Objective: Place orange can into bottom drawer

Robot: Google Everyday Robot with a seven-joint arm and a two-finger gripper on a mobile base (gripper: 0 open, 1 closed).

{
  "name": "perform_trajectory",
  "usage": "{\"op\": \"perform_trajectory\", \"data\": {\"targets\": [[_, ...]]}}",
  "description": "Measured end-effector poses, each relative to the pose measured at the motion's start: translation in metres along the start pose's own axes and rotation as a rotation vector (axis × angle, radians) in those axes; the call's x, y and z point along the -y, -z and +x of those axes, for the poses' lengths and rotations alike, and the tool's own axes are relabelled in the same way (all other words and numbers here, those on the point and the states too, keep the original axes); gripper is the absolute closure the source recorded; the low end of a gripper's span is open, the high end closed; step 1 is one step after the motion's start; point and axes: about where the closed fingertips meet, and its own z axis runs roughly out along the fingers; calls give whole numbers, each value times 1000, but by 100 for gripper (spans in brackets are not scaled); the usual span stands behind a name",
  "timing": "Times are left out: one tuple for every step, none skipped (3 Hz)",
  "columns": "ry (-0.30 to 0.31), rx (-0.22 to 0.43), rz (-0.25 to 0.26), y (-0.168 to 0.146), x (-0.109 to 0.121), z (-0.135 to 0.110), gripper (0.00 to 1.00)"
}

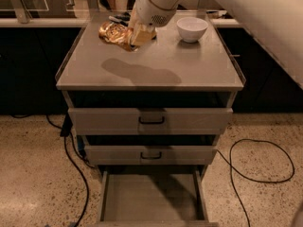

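The orange can (112, 33), shiny orange-gold and dented, is held on its side above the far left of the grey cabinet top (151, 70). My gripper (135, 36) is shut on the can's right end, its white arm coming in from the upper right. The bottom drawer (151, 200) is pulled open at the foot of the cabinet, a shallow grey tray with a plain floor and nothing in it. It lies well below and in front of the can.
A white bowl (191, 29) stands at the back right of the cabinet top. A dark snack bag (118, 18) lies behind the can. Two grey drawer fronts with black handles (151, 121) sit slightly open above the bottom drawer. Black cables (255, 160) trail on the speckled floor on both sides.
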Motion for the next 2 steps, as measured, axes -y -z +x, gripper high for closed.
{"op": "perform_trajectory", "data": {"targets": [[-23, -28, 22, 31, -19, 3, 100], [-33, -38, 43, 60, -39, 3, 100]]}}
